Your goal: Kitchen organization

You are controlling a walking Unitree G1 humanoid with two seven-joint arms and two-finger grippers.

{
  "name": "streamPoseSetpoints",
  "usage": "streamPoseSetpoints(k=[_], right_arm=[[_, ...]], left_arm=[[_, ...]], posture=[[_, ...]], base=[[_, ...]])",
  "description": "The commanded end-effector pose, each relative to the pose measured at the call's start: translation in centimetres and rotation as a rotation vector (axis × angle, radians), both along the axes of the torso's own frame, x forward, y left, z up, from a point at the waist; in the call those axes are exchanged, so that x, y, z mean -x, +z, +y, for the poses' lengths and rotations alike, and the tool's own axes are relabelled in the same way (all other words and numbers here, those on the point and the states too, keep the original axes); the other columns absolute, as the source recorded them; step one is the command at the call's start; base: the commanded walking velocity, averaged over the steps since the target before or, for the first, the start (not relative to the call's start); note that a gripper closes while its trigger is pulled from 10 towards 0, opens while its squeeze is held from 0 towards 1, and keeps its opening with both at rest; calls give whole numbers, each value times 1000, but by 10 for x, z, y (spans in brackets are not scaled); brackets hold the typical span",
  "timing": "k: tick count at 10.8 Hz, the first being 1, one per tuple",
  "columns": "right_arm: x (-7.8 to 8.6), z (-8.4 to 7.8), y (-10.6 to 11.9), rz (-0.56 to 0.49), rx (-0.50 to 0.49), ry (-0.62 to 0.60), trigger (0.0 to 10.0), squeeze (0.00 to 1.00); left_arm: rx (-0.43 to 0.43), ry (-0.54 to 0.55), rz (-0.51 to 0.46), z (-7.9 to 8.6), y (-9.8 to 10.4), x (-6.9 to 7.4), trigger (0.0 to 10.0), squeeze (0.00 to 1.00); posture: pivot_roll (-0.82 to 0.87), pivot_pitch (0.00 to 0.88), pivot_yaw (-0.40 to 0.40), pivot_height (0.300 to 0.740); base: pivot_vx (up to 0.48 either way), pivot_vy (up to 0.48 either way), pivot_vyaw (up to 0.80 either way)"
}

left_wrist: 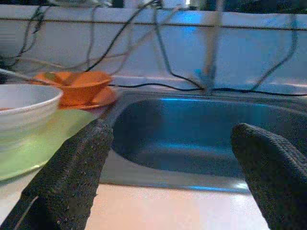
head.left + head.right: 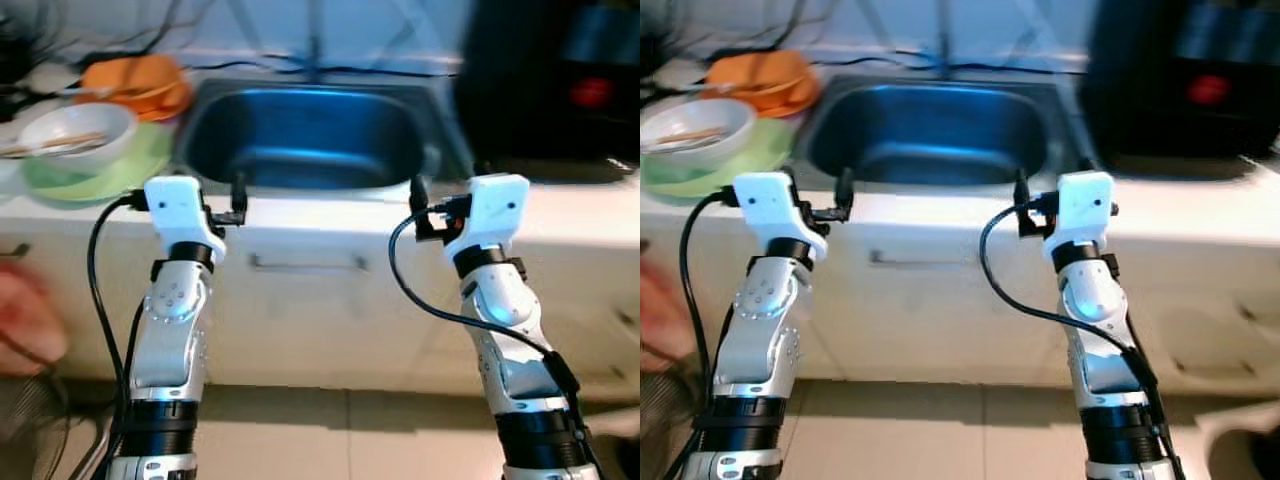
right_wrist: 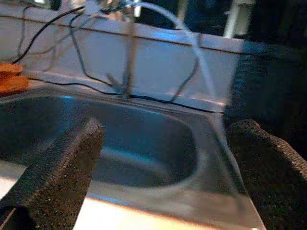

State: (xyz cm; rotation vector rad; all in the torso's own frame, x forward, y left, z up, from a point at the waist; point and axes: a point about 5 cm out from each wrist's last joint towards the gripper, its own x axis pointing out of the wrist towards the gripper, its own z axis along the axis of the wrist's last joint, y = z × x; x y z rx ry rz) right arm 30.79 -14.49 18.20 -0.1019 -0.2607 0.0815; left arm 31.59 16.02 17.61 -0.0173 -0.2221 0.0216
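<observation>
Two silver arms are rising from the bottom of the head views, the left gripper and the right gripper both hovering at the front edge of the white counter, each pointing toward the steel sink. Both grippers are standing wide open, their black textured fingers spread far apart and holding nothing; the same is showing for the right gripper's fingers. Sitting on the counter to the left of the sink is a stack of dishes: a white bowl is resting on a pale green plate, with what looks like chopsticks lying across the bowl, though blur is making that hard to confirm. Just behind them an orange bowl is sitting on an orange plate, touching the back edge of the sink's left side. Black cables are trailing along the white backsplash behind the sink, and a thin faucet stem is rising at the sink's back rim. Beyond the sink's right side a large dark appliance with a red spot is standing on the counter. Below the counter edge a cabinet drawer handle is showing between the two arms, and a blurred pinkish shape, too blurred to identify, is appearing at the far left edge.
</observation>
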Motion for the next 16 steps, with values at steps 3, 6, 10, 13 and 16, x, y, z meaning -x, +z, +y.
streamPoseSetpoints(k=[3, 6, 10, 13, 16], right_arm=[[1, -1, 0, -7, 10, -5, 10000, 0], [1, 2, 1, -12, 19, 3, 10000, 0], [-1, 5, 2, -19, 20, 10, 10000, 0], [-1, 6, 2, -18, 15, 10, 10000, 0], [0, 6, 1, -16, 12, 10, 10000, 0]], left_arm=[[5, 17, 4, -1, 0, -1, 10000, 0], [2, 39, 8, 3, 0, -3, 10000, 0], [1, 75, 27, 8, -3, -4, 10000, 0], [6, 70, 31, 8, -2, -6, 10000, 0], [-1, 80, 46, 9, -5, -5, 10000, 0]], posture=[[80, 0, -7, 740], [83, 0, -5, 740], [85, 0, -7, 740], [93, 0, -5, 740], [91, 0, -5, 740]], base=[[116, 105, 0], [0, 0, 0], [0, 0, 0], [0, 278, 0], [0, 477, 0]])
